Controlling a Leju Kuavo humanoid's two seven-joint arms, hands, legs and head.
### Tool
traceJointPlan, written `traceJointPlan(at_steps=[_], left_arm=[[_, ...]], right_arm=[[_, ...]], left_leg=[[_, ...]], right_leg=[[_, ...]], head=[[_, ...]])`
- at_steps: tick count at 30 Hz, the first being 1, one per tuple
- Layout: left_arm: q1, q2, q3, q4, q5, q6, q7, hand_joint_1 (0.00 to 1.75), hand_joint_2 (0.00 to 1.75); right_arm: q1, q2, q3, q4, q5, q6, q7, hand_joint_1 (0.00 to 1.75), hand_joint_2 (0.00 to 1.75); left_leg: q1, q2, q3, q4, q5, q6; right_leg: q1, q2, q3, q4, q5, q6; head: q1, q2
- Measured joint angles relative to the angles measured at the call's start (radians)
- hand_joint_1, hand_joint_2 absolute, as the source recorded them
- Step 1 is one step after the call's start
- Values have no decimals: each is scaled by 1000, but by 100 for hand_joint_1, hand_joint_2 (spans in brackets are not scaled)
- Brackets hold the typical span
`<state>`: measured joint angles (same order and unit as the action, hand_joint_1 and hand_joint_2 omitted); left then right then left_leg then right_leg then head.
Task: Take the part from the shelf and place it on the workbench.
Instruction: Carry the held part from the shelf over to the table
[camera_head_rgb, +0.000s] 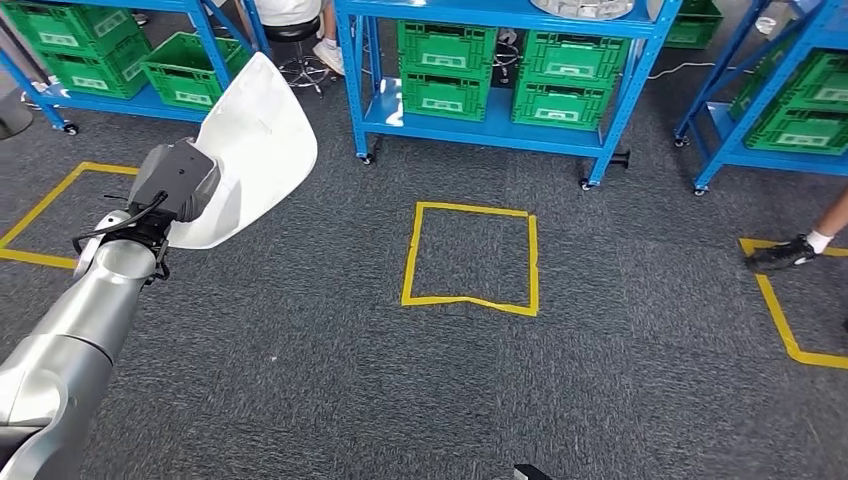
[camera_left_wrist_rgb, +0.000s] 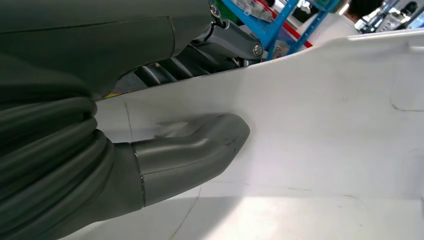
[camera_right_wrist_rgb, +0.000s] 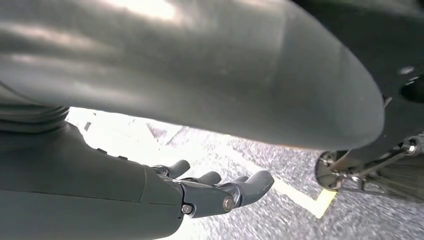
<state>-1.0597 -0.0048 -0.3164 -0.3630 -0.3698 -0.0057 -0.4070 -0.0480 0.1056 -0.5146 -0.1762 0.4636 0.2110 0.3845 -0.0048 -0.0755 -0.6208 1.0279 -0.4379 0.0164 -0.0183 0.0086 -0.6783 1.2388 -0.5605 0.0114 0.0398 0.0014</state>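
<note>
Grey carpet, left hand gripping white part

White labels on the green crates (print too small to read), no other text legible

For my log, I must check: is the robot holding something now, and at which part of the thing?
Yes. The left hand holds the white part at its lower edge, the thumb pressed flat against its surface. The right hand holds nothing.

Taped square on floor before shelf holding crates.
</note>
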Motion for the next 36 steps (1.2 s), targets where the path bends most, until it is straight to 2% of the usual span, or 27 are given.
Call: traceJointPlan(at_steps=[2, 4, 6, 7, 8, 10, 11, 12, 13, 14, 17, 18, 21, 22, 23, 25, 26, 27, 28, 29, 30, 31, 32, 33, 34, 35, 36], left_arm=[[-2, -1, -1, 0, 0, 0, 0, 175, 175], [-5, -2, -2, 0, -1, 0, 0, 175, 175], [-5, -1, -2, 0, -2, 0, 0, 175, 175], [-4, 0, -2, 0, -3, 0, 1, 175, 175], [-5, 1, -2, 0, -5, 1, 2, 175, 175], [-6, 1, -4, 0, -8, 4, 3, 175, 175], [-5, 1, -6, 0, -9, 5, 4, 175, 175], [-2, 2, -7, 0, -9, 6, 4, 175, 175], [3, 5, -8, 1, -9, 6, 5, 175, 175], [6, 10, -9, 1, -9, 6, 4, 175, 175], [11, 24, -9, 0, -8, 7, -2, 175, 175], [11, 27, -9, -1, -8, 7, -3, 175, 175], [10, 28, -9, -2, -8, 8, -4, 175, 175], [10, 37, -9, -4, -7, 9, -6, 175, 175], [8, 47, -9, -5, -7, 9, -7, 175, 175], [4, 66, -9, -8, -5, 10, -9, 175, 175], [4, 66, -9, -7, -4, 10, -9, 175, 175], [6, 65, -9, -6, -4, 10, -9, 175, 175], [9, 64, -10, -5, -4, 10, -9, 175, 175], [11, 65, -10, -2, -4, 10, -9, 175, 175], [12, 65, -10, 1, -4, 10, -10, 175, 175], [11, 67, -10, 3, -4, 11, -11, 175, 175], [9, 69, -10, 5, -4, 12, -13, 175, 175], [6, 71, -10, 7, -4, 12, -15, 175, 175], [5, 73, -10, 8, -3, 13, -18, 175, 175], [3, 76, -10, 9, -1, 14, -20, 175, 175], [3, 80, -10, 10, 0, 15, -22, 175, 175]], right_arm=[[0, 0, 0, 0, -1, -1, -2, 0, 0], [0, 0, 0, 0, -3, -1, -8, 0, 0], [-1, 1, 0, 0, -5, -3, -11, 0, 0], [-3, 2, 0, 0, -6, -3, -9, 0, 0], [-4, 2, 0, 0, -6, -4, -10, 0, 0], [-3, 2, 0, 0, -6, -4, -13, 0, 0], [-1, 2, 0, 0, -4, -4, -14, 0, 0], [1, 2, 0, 0, -2, -4, -13, 0, 0], [1, 2, 0, 0, 0, -4, -12, 0, 0], [2, 2, 0, 0, 4, -4, -11, 0, 0], [1, 2, 0, 0, 16, -2, -11, 0, 0], [1, 2, 0, 0, 18, -1, -11, 0, 0], [1, 2, 0, 0, 19, -1, -11, 0, 0], [-1, 3, 0, 0, 22, -1, -10, 0, 0], [-2, 4, 0, 0, 25, 0, -11, 0, 0], [-1, 6, 1, 0, 33, 1, -17, 0, 0], [1, 6, 1, 0, 34, 1, -20, 0, 0], [4, 6, 1, 0, 35, 1, -22, 0, 0], [6, 6, 1, 0, 36, 1, -22, 0, 0], [7, 5, 1, 0, 37, 1, -21, 0, 0], [7, 5, 1, 0, 38, 2, -21, 0, 0], [7, 4, 2, 0, 40, 2, -21, 0, 0], [7, 4, 2, 0, 42, 2, -21, 0, 0], [7, 4, 2, 0, 44, 3, -23, 0, 0], [7, 4, 2, 0, 46, 3, -25, 0, 0], [7, 4, 2, 0, 48, 4, -27, 0, 0], [6, 4, 2, 0, 50, 4, -28, 0, 0]], left_leg=[[2, -27, -10, 13, -2, -9], [3, -52, -22, 19, 0, -24], [5, -71, -30, 15, 8, -38], [4, -57, -35, 18, 5, -44], [3, -29, -45, 36, -7, -48], [3, 40, -89, 133, -61, -57], [6, 57, -119, 198, -91, -62], [9, 63, -143, 253, -110, -65], [11, 65, -154, 279, -113, -67], [13, 68, -144, 265, -99, -68], [13, 108, -49, 94, -19, -65], [12, 121, -29, 59, -6, -63], [11, 137, -16, 37, -3, -62], [8, 129, -9, 21, -1, -50], [5, 118, -3, 6, 1, -37], [0, 78, 5, -16, 7, -8], [0, 65, 4, -16, 8, -4], [0, 49, 3, -15, 8, -3], [-1, 33, 2, -13, 8, -2], [0, 17, 2, -10, 8, -2], [0, 2, 1, -6, 7, -4], [2, -13, 0, -1, 5, -7], [2, -27, -4, 6, 2, -13], [3, -40, -9, 12, 0, -19], [4, -53, -15, 15, 0, -27], [6, -65, -20, 15, 2, -34], [9, -77, -24, 12, 6, -41]], right_leg=[[-7, 44, 56, -121, 47, -1], [-8, 67, 75, -167, 54, -5], [-6, 42, 75, -172, 60, -17], [-6, 30, 76, -176, 64, -25], [-6, 17, 78, -181, 67, -32], [-4, -9, 80, -188, 70, -41], [-3, -23, 80, -188, 70, -43], [-2, -37, 80, -188, 70, -43], [-2, -50, 80, -188, 69, -44], [-2, -64, 80, -188, 68, -43], [-1, -95, 84, -187, 65, -39], [-1, -100, 85, -187, 64, -38], [0, -102, 86, -188, 63, -37], [-2, -104, 89, -185, 58, -27], [-3, -94, 87, -173, 46, -18], [-6, -54, 55, -91, -4, 1], [-5, -30, 22, -26, -32, 1], [-4, -18, -9, 33, -51, 1], [-3, -12, -30, 68, -54, 1], [-3, -10, -36, 68, -38, 1], [-3, -7, -23, 31, -7, 0], [-5, 7, 2, -31, 29, -1], [-7, 32, 29, -92, 52, -1], [-9, 52, 50, -138, 67, -2], [-10, 67, 61, -162, 70, -5], [-8, 69, 64, -166, 66, -9], [-7, 56, 65, -167, 68, -16]], head=[[0, 0], [-1, 0], [-1, 0], [-2, 0], [-6, 0], [-13, 0], [-15, 0], [-16, 0], [-16, 0], [-16, 0], [-16, 0], [-16, 0], [-16, 0], [-15, 0], [-16, 0], [-15, 0], [-15, 0], [-14, 0], [-14, 0], [-14, 0], [-14, 0], [-14, 0], [-14, 0], [-15, 0], [-15, 0], [-15, 0], [-15, 0]])
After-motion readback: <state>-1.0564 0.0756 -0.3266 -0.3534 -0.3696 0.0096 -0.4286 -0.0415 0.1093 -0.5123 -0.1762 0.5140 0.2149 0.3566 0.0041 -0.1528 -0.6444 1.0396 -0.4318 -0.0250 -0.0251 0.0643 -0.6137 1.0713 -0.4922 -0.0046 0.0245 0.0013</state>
